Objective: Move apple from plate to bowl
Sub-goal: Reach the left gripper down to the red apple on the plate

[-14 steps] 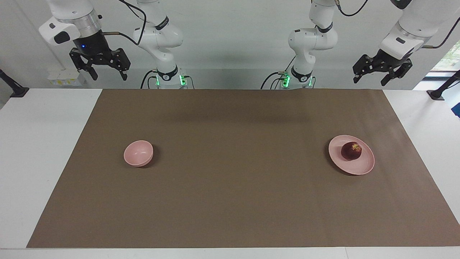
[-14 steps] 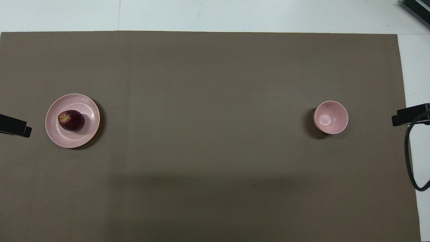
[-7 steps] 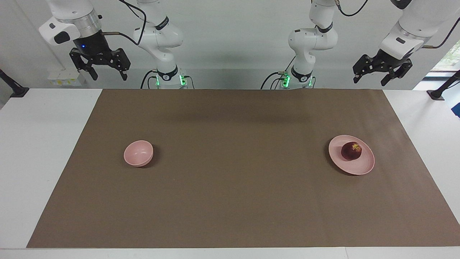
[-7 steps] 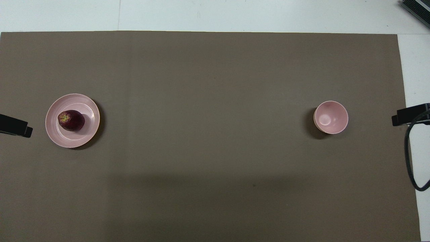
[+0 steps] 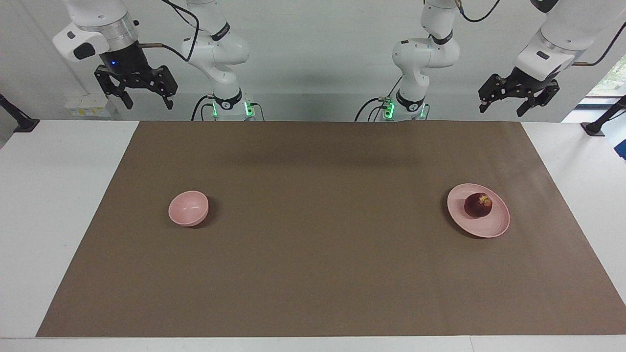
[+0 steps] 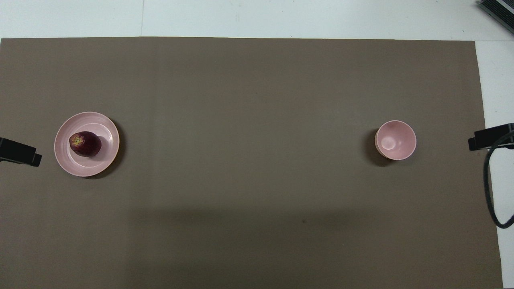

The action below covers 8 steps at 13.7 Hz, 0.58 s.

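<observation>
The dark red apple (image 5: 478, 205) (image 6: 85, 143) lies on the pale pink plate (image 5: 491, 228) (image 6: 106, 132) toward the left arm's end of the brown mat. The small pink bowl (image 5: 188, 209) (image 6: 395, 140) stands empty toward the right arm's end. My left gripper (image 5: 501, 106) hangs open and empty, high up at the left arm's end of the table, apart from the plate. My right gripper (image 5: 145, 102) hangs open and empty, high up at the right arm's end, apart from the bowl. In the overhead view only a dark piece of each hand shows at the side edges.
A brown mat (image 5: 313, 244) covers most of the white table. A black cable (image 6: 492, 188) loops at the right arm's end. A dark device corner (image 6: 498, 10) lies at the table's corner farthest from the robots, toward the right arm's end.
The left gripper has shifted slightly toward the table's middle. The right arm, apple, plate and bowl have not moved.
</observation>
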{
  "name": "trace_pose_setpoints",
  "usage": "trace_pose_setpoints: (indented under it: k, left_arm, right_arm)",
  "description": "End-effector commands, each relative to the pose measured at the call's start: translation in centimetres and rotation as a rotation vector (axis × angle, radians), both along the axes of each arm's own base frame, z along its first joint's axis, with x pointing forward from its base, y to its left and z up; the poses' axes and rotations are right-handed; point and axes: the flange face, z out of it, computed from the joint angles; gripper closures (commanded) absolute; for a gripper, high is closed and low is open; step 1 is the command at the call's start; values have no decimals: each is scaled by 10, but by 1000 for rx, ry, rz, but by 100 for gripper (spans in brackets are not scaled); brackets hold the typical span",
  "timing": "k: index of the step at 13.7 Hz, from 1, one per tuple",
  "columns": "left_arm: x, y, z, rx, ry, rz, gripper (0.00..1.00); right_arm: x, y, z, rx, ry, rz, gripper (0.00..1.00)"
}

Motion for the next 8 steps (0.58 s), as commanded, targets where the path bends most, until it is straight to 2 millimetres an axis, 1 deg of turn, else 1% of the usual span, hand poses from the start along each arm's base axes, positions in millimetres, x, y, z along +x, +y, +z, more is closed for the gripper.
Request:
trace_pose_setpoints:
  k: [1,4,8]
  left_arm:
    - [-5,0,-18,-8,20,-2,0]
    - [3,-1,-43,-8,8,-3,0]
    - [11,7,-77,-11,-13,-7,0]
  right_arm:
    - [-6,-3,0,13,5,22,0]
    - [-6,-3,0,13,5,22,0]
    - [-6,-3,0,13,5,22,0]
